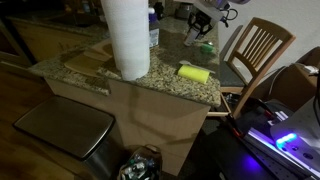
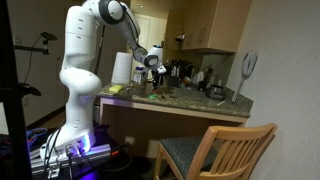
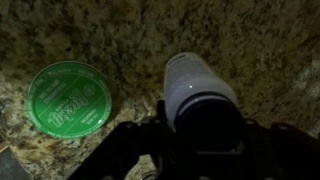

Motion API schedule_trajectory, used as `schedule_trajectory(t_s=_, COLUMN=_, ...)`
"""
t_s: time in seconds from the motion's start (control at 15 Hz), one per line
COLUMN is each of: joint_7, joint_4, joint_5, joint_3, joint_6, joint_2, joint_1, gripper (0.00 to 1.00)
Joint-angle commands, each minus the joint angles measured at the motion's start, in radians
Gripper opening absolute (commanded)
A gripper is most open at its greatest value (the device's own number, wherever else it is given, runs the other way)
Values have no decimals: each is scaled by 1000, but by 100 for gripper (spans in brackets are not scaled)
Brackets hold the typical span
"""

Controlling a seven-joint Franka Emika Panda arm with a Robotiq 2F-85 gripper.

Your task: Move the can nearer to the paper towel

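Granite counter (image 1: 150, 85), dim kitchen. In an exterior view, the paper towel (image 1: 127, 38) stands upright near the counter's front edge. The yellow sponge (image 1: 194, 72) lies flat, apart from it. The gripper (image 1: 200, 25) sits beyond the sponge, well apart from the roll, and a wooden chair (image 1: 255, 48) stands beside the counter. The can is a small pale shape at the gripper's fingers. In an exterior view, the white arm (image 2: 82, 65) reaches over the counter, with the gripper (image 2: 152, 68) near the paper towel (image 2: 121, 68); the can is too small to tell. Wrist view: the can (image 3: 192, 85) is centred over granite, pale body with the darker end toward the camera, between the dark fingers (image 3: 140, 140) of the gripper (image 3: 200, 135). A green round lid (image 3: 69, 97) lies flat beside it, not touching. The fingers press the can.
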State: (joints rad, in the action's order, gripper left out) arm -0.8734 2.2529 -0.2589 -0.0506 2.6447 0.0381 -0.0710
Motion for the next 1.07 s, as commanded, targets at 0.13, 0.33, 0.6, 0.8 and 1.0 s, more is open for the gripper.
schedule_trajectory(t_s=0.13, joint_7=79, joint_4=-104, joint_5=-7, joint_3=-12, joint_6=-199, joint_2=-22, joint_1=-8, gripper=27)
schedule_trajectory(t_s=0.33, joint_7=143, joint_4=-190, joint_5=10, joint_3=-33, joint_6=-401, joint_2=-38, joint_1=-28, gripper=27)
schedule_trajectory(t_s=0.6, joint_7=249, joint_4=-245, joint_5=11, joint_3=-73, joint_6=-576, joint_2=-82, joint_1=-64, gripper=27)
schedule_trajectory(t_s=0.8, joint_7=366, joint_4=-250, joint_5=-41, joint_3=-99, joint_6=-637, joint_2=-85, joint_1=-91, gripper=27)
schedule_trajectory(t_s=1.0, joint_7=353, joint_4=-242, joint_5=-33, joint_3=-108, joint_6=-615, joint_2=-88, joint_1=-92, gripper=52)
